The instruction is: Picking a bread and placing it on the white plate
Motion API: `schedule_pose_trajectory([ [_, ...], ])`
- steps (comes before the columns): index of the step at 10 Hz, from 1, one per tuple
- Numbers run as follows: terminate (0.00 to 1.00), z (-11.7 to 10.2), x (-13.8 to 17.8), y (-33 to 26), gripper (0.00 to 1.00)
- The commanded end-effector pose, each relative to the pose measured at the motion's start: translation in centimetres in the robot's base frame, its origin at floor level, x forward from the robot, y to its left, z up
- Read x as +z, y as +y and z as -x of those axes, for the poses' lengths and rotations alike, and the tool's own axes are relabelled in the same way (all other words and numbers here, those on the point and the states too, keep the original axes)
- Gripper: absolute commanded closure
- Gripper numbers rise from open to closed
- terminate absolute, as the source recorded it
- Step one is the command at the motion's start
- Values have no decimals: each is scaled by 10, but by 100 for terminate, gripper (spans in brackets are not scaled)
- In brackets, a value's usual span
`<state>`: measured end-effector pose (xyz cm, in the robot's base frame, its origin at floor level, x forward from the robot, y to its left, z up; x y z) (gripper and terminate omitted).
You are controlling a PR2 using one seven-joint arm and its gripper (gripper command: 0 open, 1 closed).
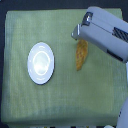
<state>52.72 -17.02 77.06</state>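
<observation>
The bread (pixel 81 56), an elongated golden-brown piece, lies on the green cloth right of centre, pointing down and slightly towards the exterior view's left. Its upper end is hidden under my gripper (pixel 76 34), which reaches in from the upper right. The grey-white housing covers the fingers, so I cannot tell whether they are open or shut, or whether they touch the bread. The white plate (pixel 40 62), round and glossy with a raised rim, sits on the cloth left of the bread with nothing on it. A strip of bare cloth separates plate and bread.
The green cloth (pixel 60 105) covers nearly the whole surface, with its edges near the frame borders. My arm (pixel 112 40) crosses the upper right corner. A pale part of the robot (pixel 123 117) shows at the lower right.
</observation>
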Motion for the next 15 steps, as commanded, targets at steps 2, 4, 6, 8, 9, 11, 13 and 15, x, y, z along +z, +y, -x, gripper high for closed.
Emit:
schedule_pose_trajectory([
  [2,0,4,-54,5,0],
  [4,0,0,-63,10,0],
  [6,0,5,-63,-1,0],
  [8,0,24,-57,-19,0],
  [9,0,26,-56,-18,100],
  [11,0,22,-54,-13,100],
  [13,0,13,-48,-15,100],
  [15,0,10,-44,-16,100],
])
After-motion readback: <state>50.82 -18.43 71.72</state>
